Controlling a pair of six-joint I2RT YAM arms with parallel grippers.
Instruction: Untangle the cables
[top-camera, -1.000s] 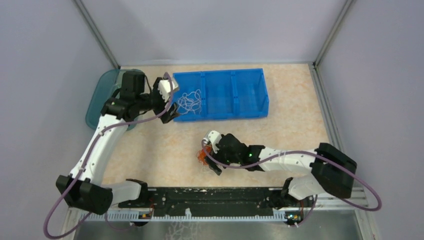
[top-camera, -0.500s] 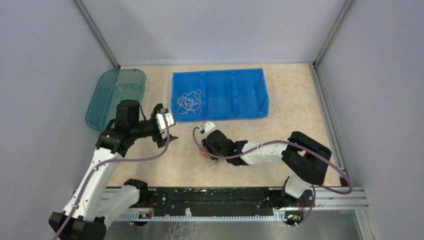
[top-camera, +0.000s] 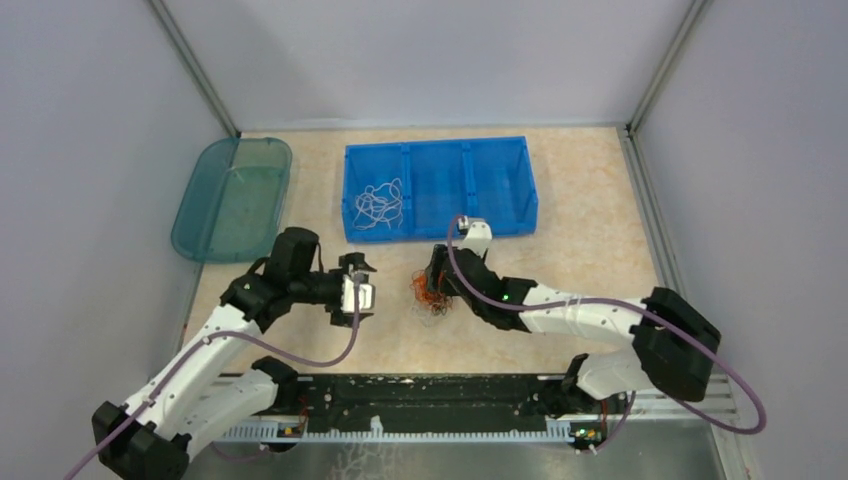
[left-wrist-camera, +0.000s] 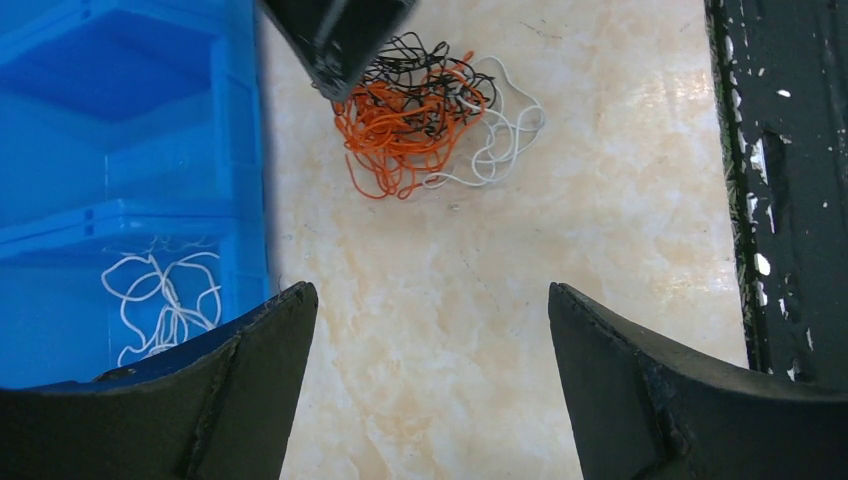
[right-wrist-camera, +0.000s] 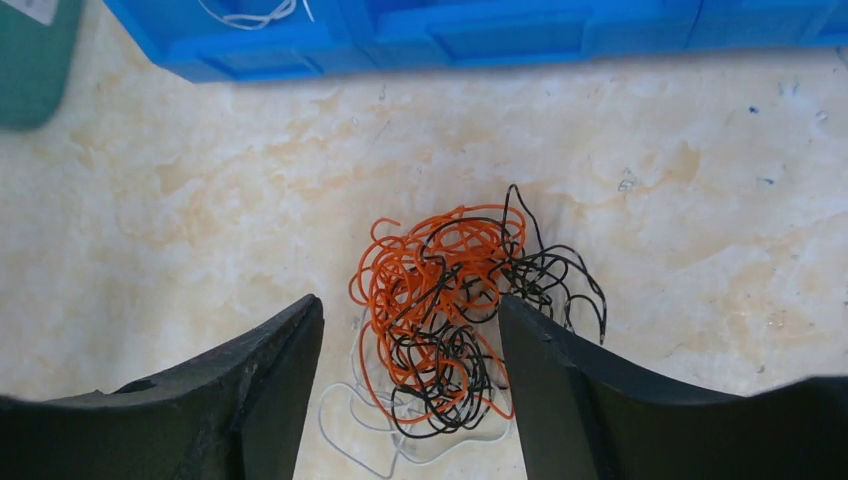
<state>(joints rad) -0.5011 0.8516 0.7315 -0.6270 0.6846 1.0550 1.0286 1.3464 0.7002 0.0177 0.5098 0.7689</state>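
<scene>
Left gripper (top-camera: 370, 291) has pulled back from bin (top-camera: 440, 232) to worktop (top-camera: 585, 215) near-centre; right gripper (right-wrist-camera: 410, 312) has moved binward. Both jaws apart, empty. Tangle (top-camera: 428, 297) lies mid-worktop under right gripper; white cables (top-camera: 380, 205) in bin's left compartment.

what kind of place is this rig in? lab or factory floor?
Most likely a lab test cell, not a factory floor: plain wall panels on aluminium posts box in a table, the left arm and right arm share one rail, and the workpiece is a cable tangle.
</scene>
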